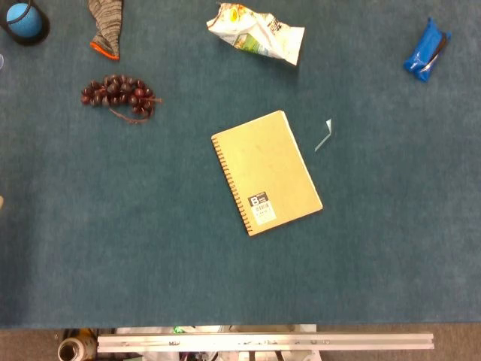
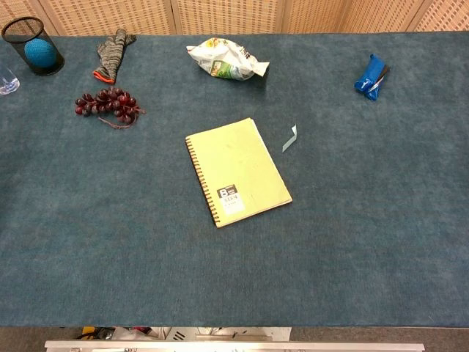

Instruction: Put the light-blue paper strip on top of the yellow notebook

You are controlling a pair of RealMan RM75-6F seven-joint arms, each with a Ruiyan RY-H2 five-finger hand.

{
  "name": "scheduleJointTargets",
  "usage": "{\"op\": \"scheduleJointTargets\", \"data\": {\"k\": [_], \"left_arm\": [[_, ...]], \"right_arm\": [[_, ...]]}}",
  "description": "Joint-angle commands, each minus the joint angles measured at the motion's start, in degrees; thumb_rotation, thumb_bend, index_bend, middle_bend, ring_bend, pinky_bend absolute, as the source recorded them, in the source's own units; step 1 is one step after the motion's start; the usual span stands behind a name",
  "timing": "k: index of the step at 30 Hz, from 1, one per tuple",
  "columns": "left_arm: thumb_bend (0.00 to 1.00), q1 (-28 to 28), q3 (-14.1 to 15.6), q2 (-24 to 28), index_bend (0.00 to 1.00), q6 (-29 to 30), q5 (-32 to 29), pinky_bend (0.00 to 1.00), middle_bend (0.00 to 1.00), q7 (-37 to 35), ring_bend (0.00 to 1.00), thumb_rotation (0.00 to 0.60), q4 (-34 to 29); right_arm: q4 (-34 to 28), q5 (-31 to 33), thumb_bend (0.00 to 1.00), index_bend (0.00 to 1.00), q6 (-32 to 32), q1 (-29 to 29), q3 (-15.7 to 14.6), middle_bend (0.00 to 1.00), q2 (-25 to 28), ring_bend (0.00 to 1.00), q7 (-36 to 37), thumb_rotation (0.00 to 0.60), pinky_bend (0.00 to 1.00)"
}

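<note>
The yellow spiral notebook lies flat near the middle of the blue-green table, its binding on the left and a small label near its lower edge. Just right of its upper corner, a small light-blue paper strip rests on the table, bent and apart from the notebook. Neither hand shows in the head view or the chest view.
A bunch of dark red grapes lies at the left. A crumpled snack bag sits behind the notebook. A blue packet is far right. A grey glove and a mesh cup with a blue ball stand back left.
</note>
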Motion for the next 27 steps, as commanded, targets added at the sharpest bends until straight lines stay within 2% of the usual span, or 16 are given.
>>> {"op": "scheduleJointTargets", "data": {"k": [1, 8, 10, 11, 14, 15, 18, 20, 23, 27], "left_arm": [[0.15, -0.05, 0.05, -0.02, 0.21, -0.15, 0.00, 0.17, 0.21, -0.08, 0.22, 0.600, 0.07], [0.15, 0.32, 0.33, 0.12, 0.21, 0.43, 0.44, 0.17, 0.22, -0.49, 0.22, 0.600, 0.19], [0.15, 0.53, 0.44, 0.08, 0.21, 0.72, 0.60, 0.17, 0.22, -0.80, 0.22, 0.600, 0.27], [0.15, 0.61, 0.48, 0.02, 0.21, 0.79, 0.61, 0.17, 0.22, -0.97, 0.22, 0.600, 0.35], [0.15, 0.88, 0.66, -0.08, 0.21, 0.90, 0.58, 0.17, 0.22, -1.43, 0.22, 0.600, 0.56], [0.15, 0.96, 0.73, -0.07, 0.21, 0.95, 0.60, 0.17, 0.22, -1.52, 0.22, 0.600, 0.64], [0.15, 1.26, 0.82, 0.02, 0.21, 1.26, 0.61, 0.17, 0.22, -1.81, 0.22, 0.600, 0.80], [0.15, 1.46, 0.80, 0.04, 0.21, 1.52, 0.56, 0.17, 0.22, -2.12, 0.22, 0.600, 0.88], [0.15, 1.61, 0.77, 0.08, 0.21, 1.62, 0.46, 0.17, 0.22, -2.47, 0.22, 0.600, 0.98], [0.15, 1.76, 0.86, 0.07, 0.21, 1.54, 0.37, 0.17, 0.22, -2.67, 0.22, 0.600, 1.15]], "right_arm": [[-0.13, -0.05, 0.12, 0.38, 0.11, 0.03, 0.11, 0.47, 0.09, 0.39, 0.07, 0.600, 0.44], [-1.22, -1.58, 0.12, 0.38, -0.53, 1.32, 0.45, 0.48, 0.70, 0.39, -0.48, 0.600, 0.44], [-2.16, -2.39, 0.12, 0.38, -1.58, 2.28, 0.51, 0.50, 1.31, 0.42, -0.74, 0.600, 0.45], [-2.60, -2.73, 0.12, 0.38, -2.08, 2.78, 0.60, 0.52, 1.56, 0.45, -0.94, 0.600, 0.48], [-3.81, -3.82, 0.13, 0.38, -4.31, 4.91, 1.05, 0.58, 2.17, 0.57, -1.70, 0.600, 0.67], [-3.96, -4.17, 0.13, 0.38, -5.04, 5.67, 1.25, 0.62, 2.20, 0.63, -2.09, 0.600, 0.77], [-3.84, -5.03, 0.14, 0.38, -8.06, 8.60, 2.02, 0.76, 1.86, 0.79, -3.58, 0.600, 0.95], [-3.45, -4.90, 0.14, 0.39, -10.47, 10.79, 2.73, 0.83, 0.95, 0.87, -4.38, 0.600, 0.99], [-2.22, -3.90, 0.17, 0.44, -14.61, 14.16, 3.69, 0.91, -0.97, 0.96, -5.11, 0.600, 1.00], [-0.64, -1.81, 0.19, 0.46, -20.82, 18.52, 4.36, 0.97, -3.61, 1.00, -6.49, 0.600, 1.00]]}}
